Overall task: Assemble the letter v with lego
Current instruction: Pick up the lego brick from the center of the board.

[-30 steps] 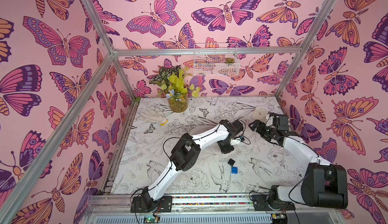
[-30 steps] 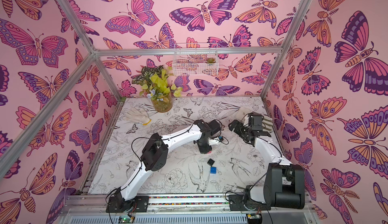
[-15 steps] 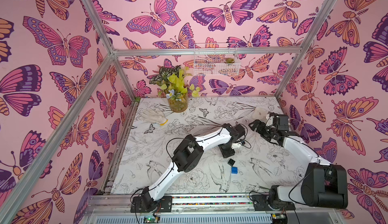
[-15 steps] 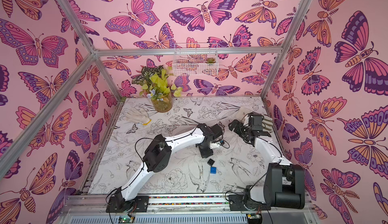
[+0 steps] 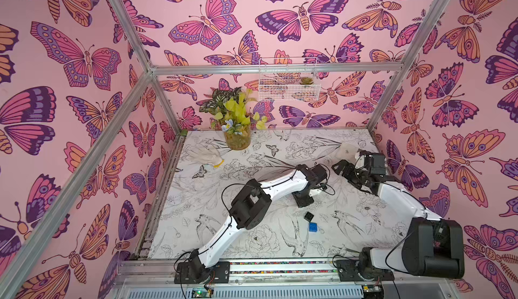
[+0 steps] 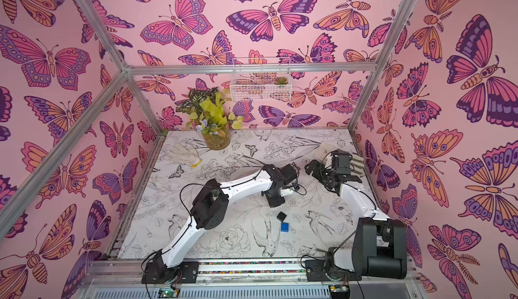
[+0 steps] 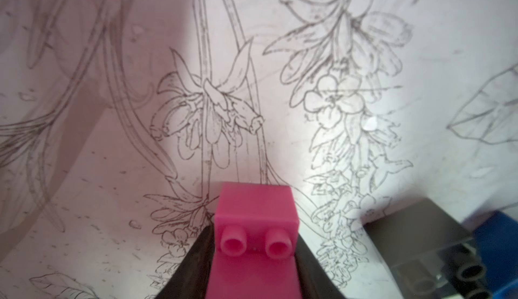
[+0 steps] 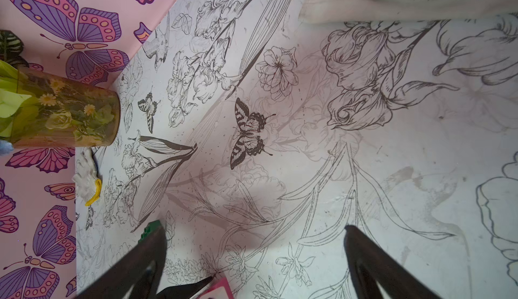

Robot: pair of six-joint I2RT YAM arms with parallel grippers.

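Now: left arm [image 5: 277, 184] stretched across desk [image 5: 196, 219], wrist bent down, left jaws part open around pink brick [image 7: 255, 216], studs facing wrist camera. Black brick [image 5: 309, 215] and blue brick [image 5: 313, 226] lie close together on desk, near left jaws. Right arm [image 5: 392, 196] folded at far right, right jaws spread wide, empty; green brick [image 8: 151, 227] peeks from behind one. Butterfly walls [image 5: 84, 59]; vase [image 5: 237, 140] and glove [image 5: 206, 153] at back.

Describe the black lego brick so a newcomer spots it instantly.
Find the floral-print table, then the left end effector pointing down near its middle. Two small bricks lie just toward the base rail: the black brick is the one closer to the end effector; the blue brick lies past it.
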